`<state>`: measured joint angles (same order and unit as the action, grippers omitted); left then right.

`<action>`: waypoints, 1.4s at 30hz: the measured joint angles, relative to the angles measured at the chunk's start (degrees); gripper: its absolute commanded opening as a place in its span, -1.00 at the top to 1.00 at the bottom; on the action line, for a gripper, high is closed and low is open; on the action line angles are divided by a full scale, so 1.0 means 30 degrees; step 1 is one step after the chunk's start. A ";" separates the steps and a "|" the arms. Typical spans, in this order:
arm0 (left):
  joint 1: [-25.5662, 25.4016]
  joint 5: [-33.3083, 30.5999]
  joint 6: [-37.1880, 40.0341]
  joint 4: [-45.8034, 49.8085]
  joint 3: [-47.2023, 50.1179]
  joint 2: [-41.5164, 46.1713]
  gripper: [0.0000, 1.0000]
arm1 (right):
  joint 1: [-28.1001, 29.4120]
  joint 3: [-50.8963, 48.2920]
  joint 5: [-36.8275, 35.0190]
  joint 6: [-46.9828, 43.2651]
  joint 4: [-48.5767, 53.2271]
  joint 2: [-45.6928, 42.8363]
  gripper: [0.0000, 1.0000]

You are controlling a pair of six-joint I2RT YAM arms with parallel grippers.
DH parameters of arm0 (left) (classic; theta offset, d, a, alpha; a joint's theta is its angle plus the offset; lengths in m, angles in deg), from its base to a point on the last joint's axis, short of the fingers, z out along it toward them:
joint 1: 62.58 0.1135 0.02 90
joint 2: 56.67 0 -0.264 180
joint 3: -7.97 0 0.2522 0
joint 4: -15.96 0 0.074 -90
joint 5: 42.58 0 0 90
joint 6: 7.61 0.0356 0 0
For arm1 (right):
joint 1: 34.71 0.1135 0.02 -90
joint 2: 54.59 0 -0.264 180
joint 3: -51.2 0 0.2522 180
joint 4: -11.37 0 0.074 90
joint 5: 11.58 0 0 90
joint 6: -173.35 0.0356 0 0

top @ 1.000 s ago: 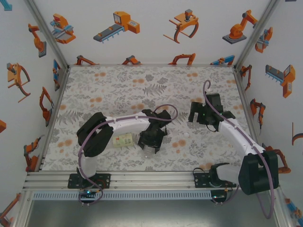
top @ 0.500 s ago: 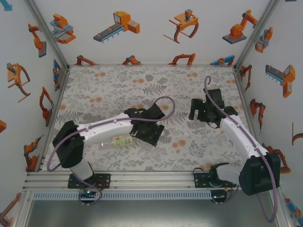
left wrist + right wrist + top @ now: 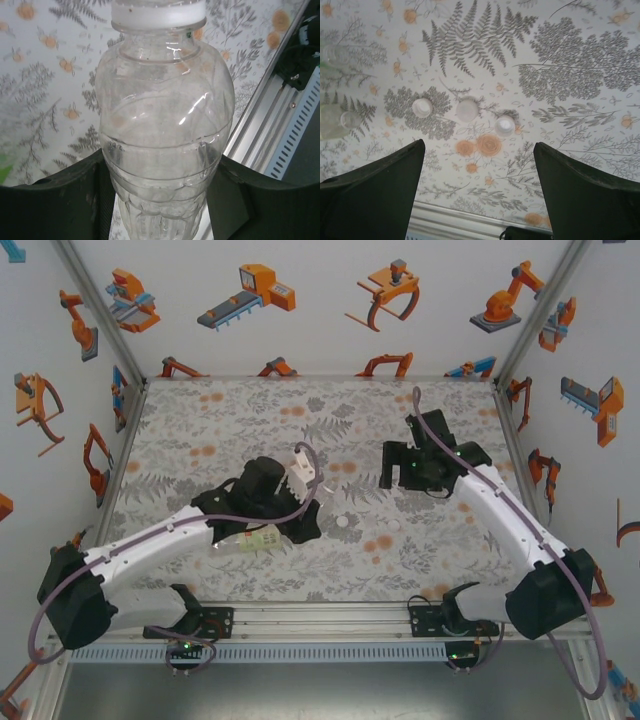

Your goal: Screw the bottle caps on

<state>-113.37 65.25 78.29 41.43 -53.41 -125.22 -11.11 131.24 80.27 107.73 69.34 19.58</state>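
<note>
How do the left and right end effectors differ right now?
Left end effector is shut on the unlabelled clear bottle; right end effector is open and empty. Left sits near the table's middle; right is further right, facing three loose white caps. Both have dark fingers.

Three white caps (image 3: 467, 109) lie loose in a row on the surface, at three o'clock of the toppled yellow-green-labelled bottle (image 3: 262, 538). The clear unlabelled bottle (image 3: 165, 150) is gripped.

Overhead camera looking down over the table's (image 3: 200, 420) near edge, left wrist camera sitting tight against a bottle (image 3: 165, 130), right wrist camera facing downward, all sharing tabletop.
</note>
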 measured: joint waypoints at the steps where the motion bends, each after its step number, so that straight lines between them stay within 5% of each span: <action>1: 0.0204 0.0299 0.0240 -0.0714 0.0546 0.0444 0.68 | 0.0226 0.0036 -0.0044 0.0117 0.0160 0.0029 -0.57; 9: 0.0991 0.0845 0.1188 -0.6135 0.5013 0.3738 1.00 | 0.1778 -0.0204 -0.0576 0.1486 0.0838 0.0153 -0.55; 21: 0.1319 -0.0685 0.1137 -0.9486 0.7839 0.8007 1.00 | 0.2091 -0.3060 -0.0321 0.2594 -0.0466 0.1362 -0.36; 42: 0.1319 -0.3249 0.1078 -0.6754 0.9085 1.4251 1.00 | 0.4932 -0.1523 -0.0204 0.3483 -0.2404 0.5180 -0.24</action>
<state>-109.41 55.50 81.53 21.17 -26.16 -82.47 3.68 126.67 79.66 118.18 62.13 35.12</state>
